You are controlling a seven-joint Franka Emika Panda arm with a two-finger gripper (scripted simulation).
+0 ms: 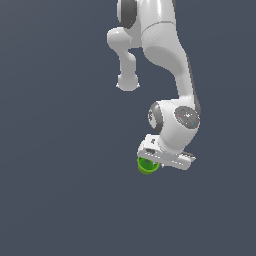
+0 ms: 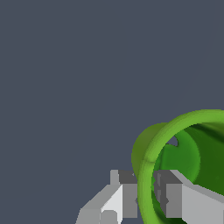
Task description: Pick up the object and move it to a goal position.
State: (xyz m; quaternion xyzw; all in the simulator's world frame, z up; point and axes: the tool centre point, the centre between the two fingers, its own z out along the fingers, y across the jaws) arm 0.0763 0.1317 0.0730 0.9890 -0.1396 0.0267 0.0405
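Green cup [image 2: 175, 144] wall between tool [image 2: 146, 199] fingers

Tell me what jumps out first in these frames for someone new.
The bright green cup dominates the wrist view, its rim between the two fingers of the pincer, one outside the wall and one inside. In the exterior view the white arm hangs down from the top, with the cup peeking out beneath the pincer against a plain grey backdrop.
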